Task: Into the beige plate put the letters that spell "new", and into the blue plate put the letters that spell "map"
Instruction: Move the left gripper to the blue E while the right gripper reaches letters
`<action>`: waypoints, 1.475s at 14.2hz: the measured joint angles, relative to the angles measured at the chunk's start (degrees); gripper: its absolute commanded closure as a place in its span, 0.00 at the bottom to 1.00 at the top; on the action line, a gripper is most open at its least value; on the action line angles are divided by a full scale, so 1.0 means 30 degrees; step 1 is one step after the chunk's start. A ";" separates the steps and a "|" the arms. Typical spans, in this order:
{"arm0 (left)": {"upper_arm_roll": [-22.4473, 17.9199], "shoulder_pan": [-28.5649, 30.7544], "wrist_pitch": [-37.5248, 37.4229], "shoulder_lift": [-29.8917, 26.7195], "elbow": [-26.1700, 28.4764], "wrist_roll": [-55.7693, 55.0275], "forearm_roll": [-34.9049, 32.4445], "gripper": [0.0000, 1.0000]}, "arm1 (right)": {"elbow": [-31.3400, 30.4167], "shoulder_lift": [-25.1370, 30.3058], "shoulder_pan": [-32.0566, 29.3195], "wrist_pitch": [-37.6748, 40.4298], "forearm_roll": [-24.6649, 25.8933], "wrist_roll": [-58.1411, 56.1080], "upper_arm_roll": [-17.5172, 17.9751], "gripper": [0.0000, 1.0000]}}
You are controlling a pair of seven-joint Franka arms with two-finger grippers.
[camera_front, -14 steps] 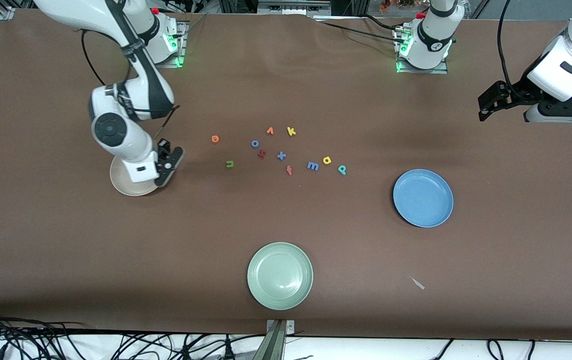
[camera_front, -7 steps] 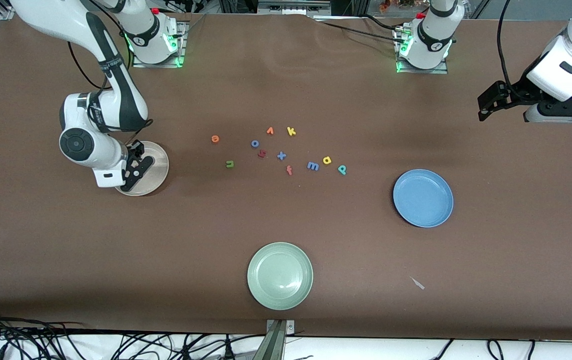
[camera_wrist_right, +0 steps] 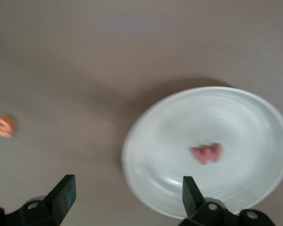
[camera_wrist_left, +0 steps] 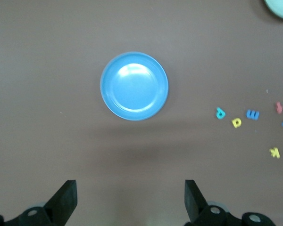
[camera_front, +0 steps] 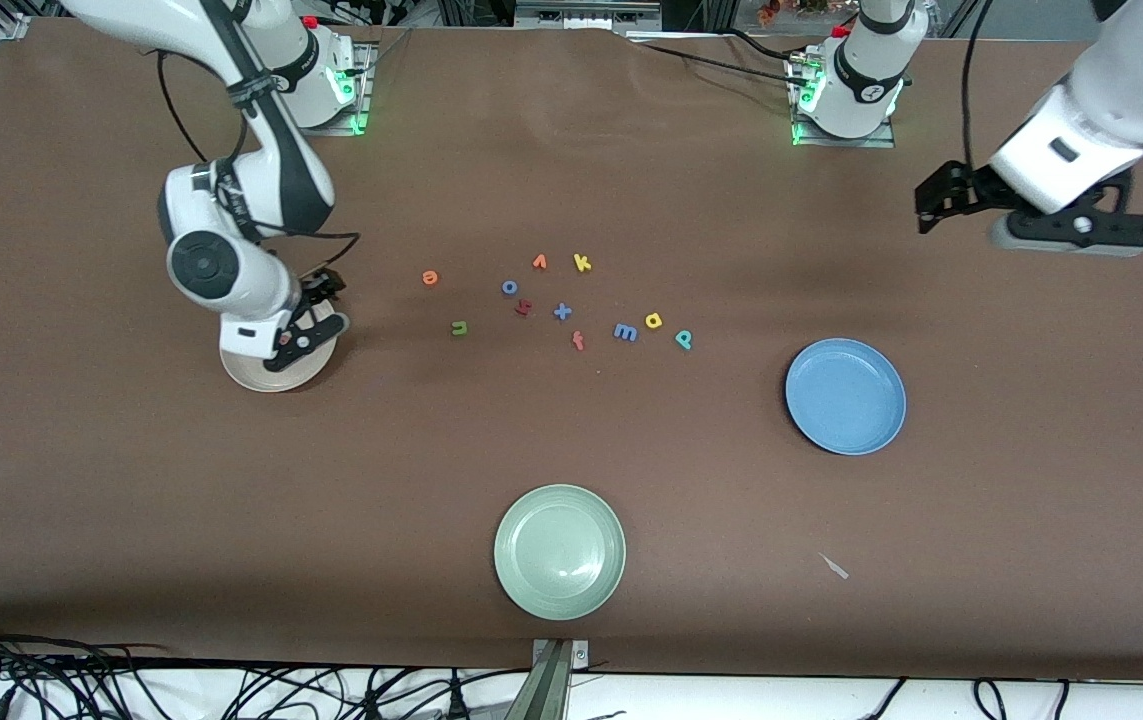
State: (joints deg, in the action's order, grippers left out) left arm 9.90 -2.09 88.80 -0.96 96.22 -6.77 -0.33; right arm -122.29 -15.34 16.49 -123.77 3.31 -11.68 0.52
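Brown table: right claw released above beige plate holding w.

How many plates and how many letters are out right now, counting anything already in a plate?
Plates: 3 (beige plate, blue plate, pale green plate)
Loose letters: 11, running from the orange e to the teal p
Letters in a plate: 1, the pink w, in the beige plate
Total: 15
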 measured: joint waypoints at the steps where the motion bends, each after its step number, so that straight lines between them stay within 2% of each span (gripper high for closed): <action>1: 0.0379 -0.0039 -0.0007 0.0506 0.0010 -0.0018 0.0000 0.00 | -0.0411 0.0225 0.0029 -0.0622 -0.0014 0.1789 0.0763 0.00; 5: 0.1022 -0.0727 0.0640 0.3297 -0.0017 -0.0047 0.0001 0.00 | -0.3195 0.0795 0.0115 -0.4788 -0.0016 0.7616 0.3563 0.00; 8: 0.1038 -0.2083 0.1629 0.6151 -0.0840 -0.0072 0.0000 0.00 | -0.4562 0.0828 0.0155 -0.6451 -0.0014 1.0008 0.4819 0.00; 11: 0.1047 -0.2912 0.2706 0.8643 -0.2152 -0.0117 0.0000 0.00 | -0.5917 0.0809 0.0129 -0.8557 -0.0014 1.0464 0.4928 0.00; 14: 0.1053 -0.3440 0.3913 0.9734 -0.2576 -0.1693 0.0000 0.00 | -0.6782 0.0582 0.0249 -0.9855 -0.0015 1.0849 0.4939 0.03; 17: 0.1061 -0.3836 0.4541 1.0486 -0.2594 -0.5075 0.0000 0.00 | -0.6828 0.0271 0.0545 -1.0232 -0.0014 1.1122 0.4967 0.08; 21: 0.1086 -0.5058 0.5623 1.1863 -0.2607 -1.1794 0.0000 0.00 | -0.6825 -0.0241 0.0600 -1.0874 0.0003 1.1150 0.4975 0.18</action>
State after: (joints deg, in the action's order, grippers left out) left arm 13.16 -17.27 105.67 34.63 88.40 -42.15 -0.33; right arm -142.76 -16.06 18.29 -156.40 3.32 21.77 15.44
